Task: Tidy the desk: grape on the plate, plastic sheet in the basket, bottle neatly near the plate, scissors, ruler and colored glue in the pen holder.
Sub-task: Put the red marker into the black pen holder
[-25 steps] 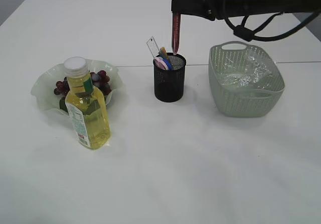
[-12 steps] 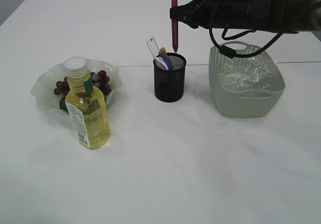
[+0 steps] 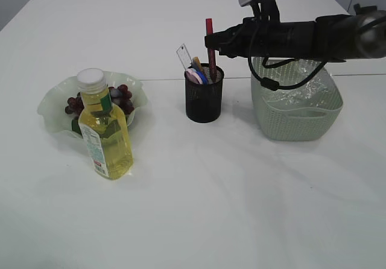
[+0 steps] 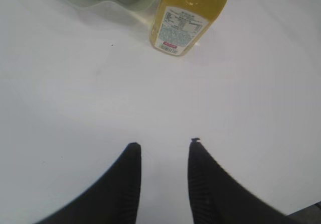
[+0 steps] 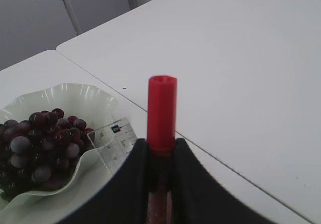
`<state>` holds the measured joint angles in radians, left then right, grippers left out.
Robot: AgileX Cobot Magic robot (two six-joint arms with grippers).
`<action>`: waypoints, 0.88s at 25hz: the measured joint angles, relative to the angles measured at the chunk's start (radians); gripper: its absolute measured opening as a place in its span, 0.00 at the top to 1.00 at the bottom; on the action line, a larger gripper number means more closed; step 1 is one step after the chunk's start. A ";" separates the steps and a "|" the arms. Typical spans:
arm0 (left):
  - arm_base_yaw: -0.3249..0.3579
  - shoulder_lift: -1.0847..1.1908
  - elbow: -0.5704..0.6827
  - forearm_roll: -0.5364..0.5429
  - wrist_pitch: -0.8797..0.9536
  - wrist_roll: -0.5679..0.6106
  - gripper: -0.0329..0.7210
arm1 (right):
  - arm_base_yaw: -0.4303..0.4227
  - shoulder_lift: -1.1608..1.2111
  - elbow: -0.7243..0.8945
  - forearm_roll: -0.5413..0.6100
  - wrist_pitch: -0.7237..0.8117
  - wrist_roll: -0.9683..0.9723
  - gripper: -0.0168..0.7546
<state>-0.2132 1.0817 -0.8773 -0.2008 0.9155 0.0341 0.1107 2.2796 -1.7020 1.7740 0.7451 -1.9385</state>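
Note:
My right gripper [image 3: 211,42] [image 5: 160,142] is shut on the upright red colored glue [image 3: 209,34] [image 5: 161,108], whose lower end is inside the black mesh pen holder [image 3: 204,100]. The clear ruler [image 3: 184,56] [image 5: 114,142] and the scissors' coloured handles [image 3: 196,75] stick out of the same holder. Dark grapes [image 3: 117,95] [image 5: 40,138] lie on the pale green wavy plate [image 3: 51,103]. The yellow bottle [image 3: 105,130] [image 4: 188,13] stands upright in front of the plate. My left gripper [image 4: 164,143] hovers open and empty over bare table short of the bottle.
The green basket [image 3: 295,115] stands right of the pen holder with the crumpled plastic sheet [image 3: 301,85] inside. My right arm stretches across above the basket's back rim. A table seam runs behind the holder.
My right arm has come down and the red glue has dropped from above the pen holder until its tip is inside. Nothing else has moved.

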 joint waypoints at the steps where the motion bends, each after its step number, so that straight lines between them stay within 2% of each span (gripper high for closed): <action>1: 0.000 0.000 0.000 0.000 0.000 0.000 0.64 | 0.000 0.005 -0.001 0.000 -0.002 0.000 0.88; 5: 0.000 0.000 0.000 0.002 0.000 0.000 0.64 | 0.000 0.008 -0.001 0.002 -0.002 -0.001 0.83; 11: 0.000 0.000 0.000 0.002 0.000 0.000 0.64 | 0.000 0.009 -0.001 0.004 0.019 -0.001 0.58; 16: 0.000 0.000 0.000 0.004 0.000 0.000 0.64 | 0.000 -0.003 -0.001 -0.025 0.055 0.019 0.53; 19: 0.000 0.000 0.000 0.004 0.000 0.000 0.64 | 0.000 -0.053 -0.001 -0.126 0.035 0.138 0.53; 22: 0.000 0.000 0.000 0.004 0.000 0.000 0.64 | 0.000 -0.127 -0.002 -0.366 -0.004 0.399 0.52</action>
<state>-0.2132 1.0817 -0.8773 -0.1972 0.9155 0.0341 0.1107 2.1527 -1.7044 1.4084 0.7414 -1.5392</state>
